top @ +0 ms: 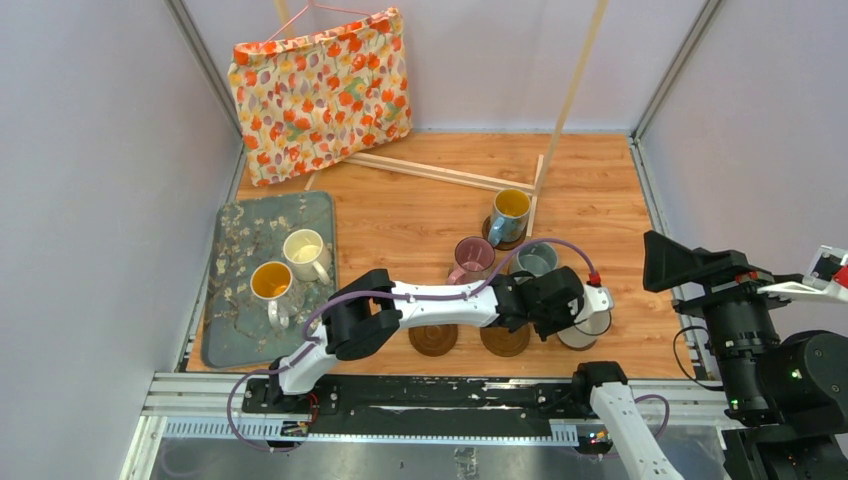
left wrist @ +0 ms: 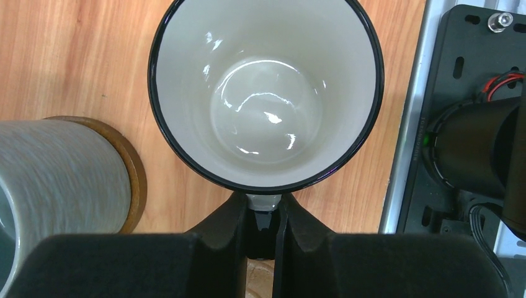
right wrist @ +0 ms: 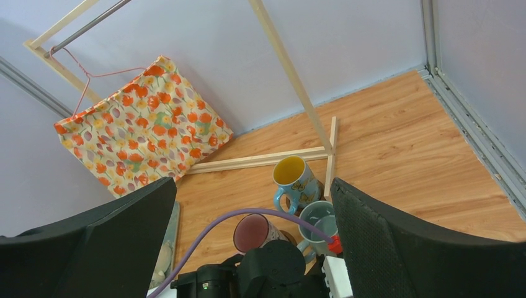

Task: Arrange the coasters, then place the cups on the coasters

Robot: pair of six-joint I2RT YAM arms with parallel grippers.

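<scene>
My left gripper (left wrist: 263,217) is shut on the handle of the white cup with a dark rim (left wrist: 267,93). This cup (top: 590,327) stands upright at the front right, and what lies under it is hidden. Beside it the grey-blue cup (left wrist: 56,180) sits on a coaster (left wrist: 133,177). The blue cup (top: 510,213), the pink cup (top: 472,256) and the grey-blue cup (top: 537,259) each stand on a coaster. Two bare coasters (top: 433,340) (top: 505,341) lie near the front. My right gripper (right wrist: 251,186) hangs open and empty, raised at the right (top: 680,262).
A grey floral mat (top: 235,240) at the left carries an orange-lined cup (top: 271,285) and a cream cup (top: 303,250). At the back, a flowered bag (top: 320,90) hangs from a wooden rack (top: 440,172). The right arm's base (left wrist: 471,143) sits just in front of the white cup.
</scene>
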